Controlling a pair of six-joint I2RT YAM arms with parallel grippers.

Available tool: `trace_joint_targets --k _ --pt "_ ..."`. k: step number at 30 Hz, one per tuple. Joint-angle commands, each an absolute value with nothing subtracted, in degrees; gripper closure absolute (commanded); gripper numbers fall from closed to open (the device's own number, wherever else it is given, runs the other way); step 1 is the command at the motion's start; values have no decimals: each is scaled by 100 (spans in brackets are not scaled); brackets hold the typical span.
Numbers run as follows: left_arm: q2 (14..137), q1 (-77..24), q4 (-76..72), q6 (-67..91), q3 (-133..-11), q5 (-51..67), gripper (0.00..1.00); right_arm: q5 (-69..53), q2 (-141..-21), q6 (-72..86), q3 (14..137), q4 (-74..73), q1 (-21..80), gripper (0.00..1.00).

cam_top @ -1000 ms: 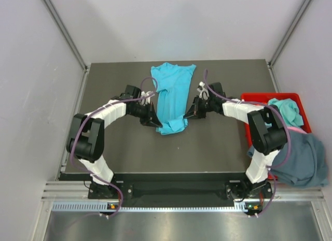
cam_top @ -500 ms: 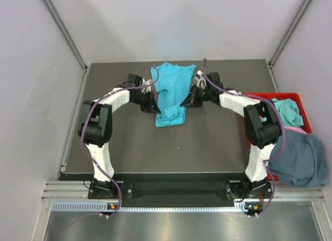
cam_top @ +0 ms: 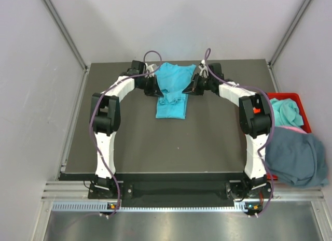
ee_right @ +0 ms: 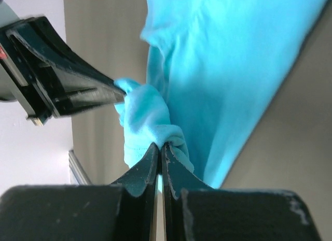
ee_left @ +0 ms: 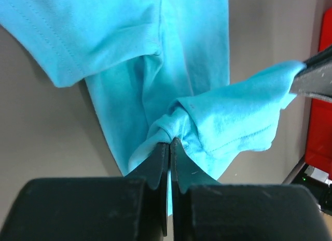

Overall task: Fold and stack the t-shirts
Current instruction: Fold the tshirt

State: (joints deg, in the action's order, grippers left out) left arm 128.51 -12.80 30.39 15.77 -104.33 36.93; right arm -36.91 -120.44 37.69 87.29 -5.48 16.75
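A bright turquoise t-shirt (cam_top: 171, 103) lies on the dark table (cam_top: 207, 142), folded into a narrow strip running from the far edge towards me. My left gripper (cam_top: 156, 88) and right gripper (cam_top: 189, 88) hover over the strip's far half, one at each side. Both are shut on a bunched corner of the lifted hem. In the left wrist view the left gripper (ee_left: 169, 143) pinches a knot of the turquoise t-shirt (ee_left: 207, 59). The right wrist view shows the right gripper (ee_right: 160, 145) pinching the other corner of the t-shirt (ee_right: 223, 70), the cloth stretched between them.
A red bin (cam_top: 258, 97) stands at the table's right edge with a teal shirt (cam_top: 286, 110) in it. A slate blue-grey shirt (cam_top: 294, 158) drapes over the bin's near end, and a pinkish edge (cam_top: 293, 129) shows beneath it. Grey walls close in the far side.
Both grippers have carried the shirt's near hem away from me towards the far edge. The strip has doubled over and looks shorter; both arms now reach further out.
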Motion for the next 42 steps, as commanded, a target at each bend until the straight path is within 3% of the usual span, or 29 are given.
trace_joint_targets --k 1,7,12,14,19,21,27,31,36,37,42 --pt "12911 -1239 2875 1626 -10661 3621 100 -3727 -12391 3788 9342 -246 1652 100" --pt "13087 -1134 2602 1758 -10722 3533 100 -3726 -12788 3832 9668 -123 1644 100" --pt "13070 -1072 2409 1679 -10959 3332 92 -3735 -12570 3832 9273 307 1556 99" --pt "12973 -1072 2356 1582 -11056 3287 86 -3727 -12411 3701 9054 421 1538 87" --pt "12692 -1072 2068 1424 -10961 3523 74 -3630 -11550 3507 8360 694 1459 89" --pt "12639 -1072 1838 1520 -10855 3840 60 -3604 -11278 3384 8087 791 1459 90" --pt "12183 -1063 2399 1827 -10549 3973 60 -3673 -10917 3155 7919 484 1441 60" --pt "11173 -1063 2224 1872 -8917 3762 58 -4156 -10942 3304 7551 325 1485 57" --pt "11082 -1063 2836 1697 -8306 3972 54 -4438 -11117 3446 7049 361 1512 49" --pt "11144 -1063 2987 1653 -8314 4147 37 -4473 -11162 3402 7031 265 1520 48" --pt "11487 -1063 2945 1810 -8156 4456 35 -4658 -11434 3252 6829 18 1529 46"
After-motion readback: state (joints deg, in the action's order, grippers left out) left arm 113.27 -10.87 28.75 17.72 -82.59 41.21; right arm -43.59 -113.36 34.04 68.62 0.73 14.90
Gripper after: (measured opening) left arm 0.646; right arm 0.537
